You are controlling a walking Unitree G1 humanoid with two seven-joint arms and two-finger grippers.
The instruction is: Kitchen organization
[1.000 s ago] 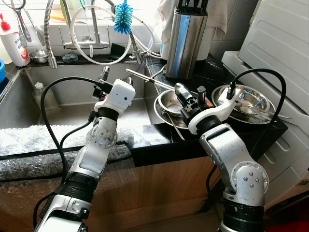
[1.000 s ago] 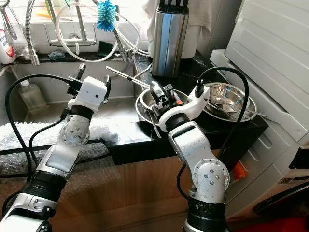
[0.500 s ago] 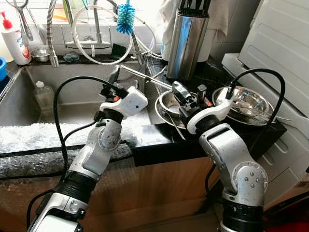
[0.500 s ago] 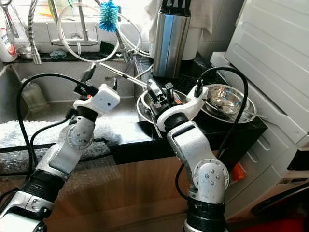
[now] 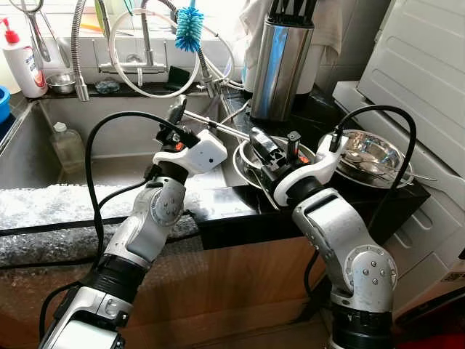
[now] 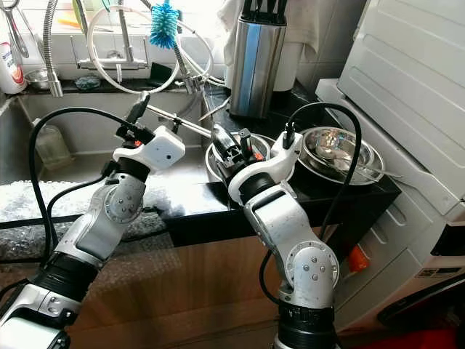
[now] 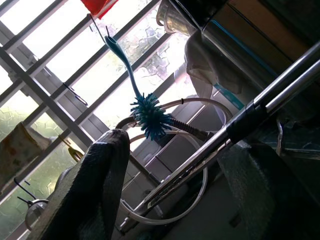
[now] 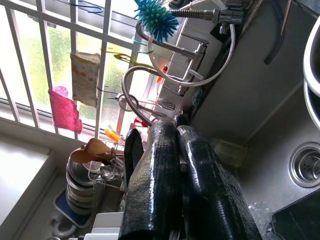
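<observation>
Steel bowls crowd the dark table (image 5: 232, 207) in front of you: one bowl (image 5: 251, 156) sits just right of the sink (image 5: 94, 156), and a wider second bowl (image 5: 374, 156) with utensils inside lies farther right, beside the white appliance (image 5: 429, 80). Your right pincer (image 5: 270, 149) is raised over the near bowl, and your right wrist view shows its two black fingers (image 8: 170, 190) pressed together with a long metal rod held between them. Your left pincer (image 5: 176, 123) reaches up over the sink's right end toward the same rod (image 5: 218, 127), which slants from the sink's edge to your right pincer; in your left wrist view its fingers (image 7: 95, 195) stand spread, the rod (image 7: 240, 125) running between them without either finger closing on it. Behind, a tall steel knife block (image 5: 280, 62) stands on the table near the wall, a blue bottle brush (image 5: 189, 29) hangs at the tap (image 5: 145, 43) with its looped white hose (image 5: 134, 80), and a white bottle with a red cap (image 5: 22, 62) rests on the ledge at the far left. A clear plastic bottle (image 5: 67, 145) stands inside the sink basin, and a crinkled translucent sheet (image 5: 58, 211) covers the table's front edge on your left.
</observation>
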